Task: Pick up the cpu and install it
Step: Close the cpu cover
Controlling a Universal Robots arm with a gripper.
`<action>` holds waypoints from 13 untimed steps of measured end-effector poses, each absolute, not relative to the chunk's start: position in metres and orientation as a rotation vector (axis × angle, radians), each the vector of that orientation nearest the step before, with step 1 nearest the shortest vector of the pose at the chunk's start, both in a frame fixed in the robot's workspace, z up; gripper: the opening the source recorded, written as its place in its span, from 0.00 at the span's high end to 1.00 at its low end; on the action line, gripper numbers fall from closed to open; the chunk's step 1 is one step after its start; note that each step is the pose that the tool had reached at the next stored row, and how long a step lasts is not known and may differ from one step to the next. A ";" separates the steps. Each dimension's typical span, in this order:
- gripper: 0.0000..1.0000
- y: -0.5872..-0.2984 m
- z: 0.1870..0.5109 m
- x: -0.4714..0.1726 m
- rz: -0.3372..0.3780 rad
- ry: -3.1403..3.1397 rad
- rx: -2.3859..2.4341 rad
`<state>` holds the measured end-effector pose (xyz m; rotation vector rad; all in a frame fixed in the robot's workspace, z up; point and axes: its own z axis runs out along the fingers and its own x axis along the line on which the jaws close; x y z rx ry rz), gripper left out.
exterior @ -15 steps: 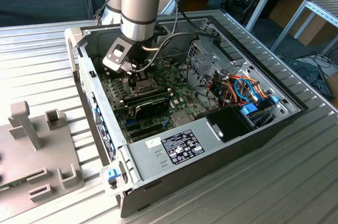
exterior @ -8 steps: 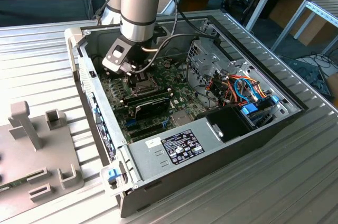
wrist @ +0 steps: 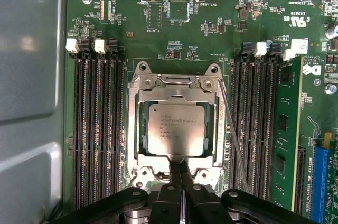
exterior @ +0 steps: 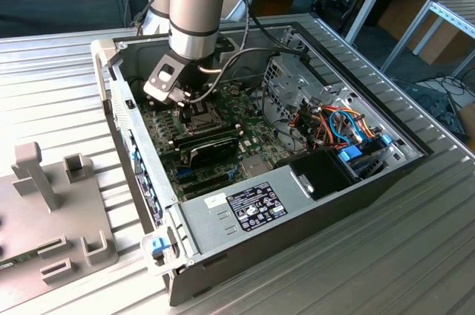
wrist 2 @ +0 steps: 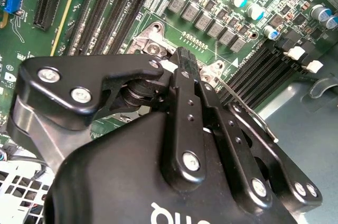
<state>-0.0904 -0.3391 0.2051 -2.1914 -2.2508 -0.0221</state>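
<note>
The cpu (wrist: 175,129), a flat square chip with a dull silver-grey top, lies flat inside the motherboard socket, ringed by the socket's metal frame (wrist: 174,82). My gripper (wrist: 180,167) is shut, its two black fingers pressed together with nothing between them. Their tips sit just over the socket's edge beside the cpu. In the second wrist view the shut gripper (wrist 2: 183,55) points down at the socket's metal corner (wrist 2: 150,42). In the exterior view the gripper (exterior: 185,103) hangs inside the open computer case, low over the board.
A thin wire lever (wrist: 232,139) runs along one side of the socket. Rows of black memory slots (wrist: 97,129) flank it, with a green memory stick (wrist: 285,134) in one. The case wall (exterior: 119,114), drive cage (exterior: 293,81) and cable bundle (exterior: 334,125) surround the board.
</note>
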 end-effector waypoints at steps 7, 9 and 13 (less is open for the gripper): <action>0.89 -0.339 0.204 -0.090 -0.022 -2.251 -2.191; 0.89 -0.339 0.204 -0.090 -0.023 -2.251 -2.191; 0.89 -0.339 0.211 -0.090 -0.022 -2.252 -2.192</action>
